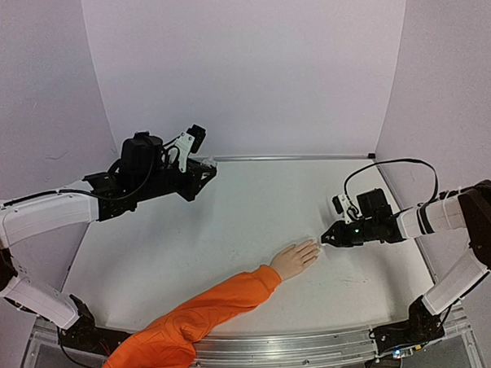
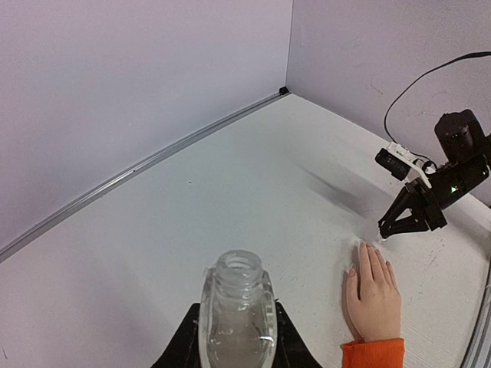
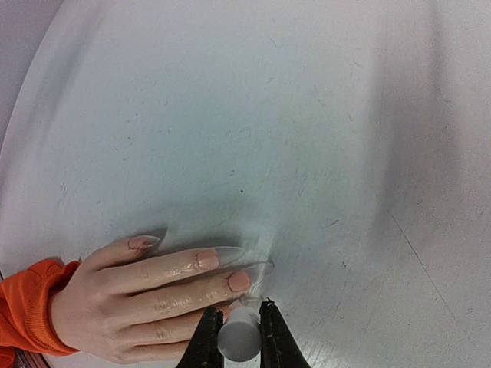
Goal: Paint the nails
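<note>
The pale mannequin hand (image 1: 296, 259) lies flat on the table in an orange sleeve (image 1: 194, 317), fingers pointing right. Its nails (image 3: 205, 259) are peach with long clear tips. My right gripper (image 3: 239, 309) is shut on a small white brush cap (image 3: 240, 337), held at the fingertips beside the middle finger's nail (image 3: 239, 280); the brush tip itself is hard to make out. From above, that right gripper (image 1: 324, 239) touches the fingertips. My left gripper (image 1: 204, 173) hovers at the back left, shut on an uncapped clear glass bottle (image 2: 236, 307).
White walls close the table at the back and both sides, with a metal strip (image 1: 293, 157) along the back edge. A black cable (image 1: 391, 165) loops above the right arm. A metal rail (image 1: 317, 340) runs along the near edge.
</note>
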You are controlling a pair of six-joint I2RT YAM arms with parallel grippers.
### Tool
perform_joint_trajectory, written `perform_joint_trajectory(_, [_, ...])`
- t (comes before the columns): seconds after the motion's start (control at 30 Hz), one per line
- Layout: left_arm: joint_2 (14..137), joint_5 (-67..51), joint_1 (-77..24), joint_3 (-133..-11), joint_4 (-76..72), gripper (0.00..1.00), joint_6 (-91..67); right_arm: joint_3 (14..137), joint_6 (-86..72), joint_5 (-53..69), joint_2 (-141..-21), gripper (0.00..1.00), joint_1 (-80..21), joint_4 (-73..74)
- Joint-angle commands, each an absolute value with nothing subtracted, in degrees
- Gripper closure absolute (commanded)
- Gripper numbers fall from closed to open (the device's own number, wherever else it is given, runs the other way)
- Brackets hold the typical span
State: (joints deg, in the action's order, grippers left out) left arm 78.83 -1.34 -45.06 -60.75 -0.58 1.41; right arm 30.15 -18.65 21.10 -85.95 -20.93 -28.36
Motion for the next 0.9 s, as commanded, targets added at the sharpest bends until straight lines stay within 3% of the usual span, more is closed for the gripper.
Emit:
perform_joint_trajectory(0.0, [77.9,-1.3,-44.8,-63.9,-4.0,1.0,1.4,32.3,-19.2,20.0,-85.8,1.0,-21.2,-27.7])
perform_joint_trajectory(0.57, [77.2,-1.1,-44.8,-63.3,-4.0,1.0,1.4,29.3,-18.6,21.6,-79.4,1.0,-21.2,-27.4])
perform_joint_trajectory(0.87, [77.3,-1.5,-44.8,-63.5,-4.0,1.0,1.1,29.8,-18.4,23.5,-82.6,1.0,-21.3,-27.5])
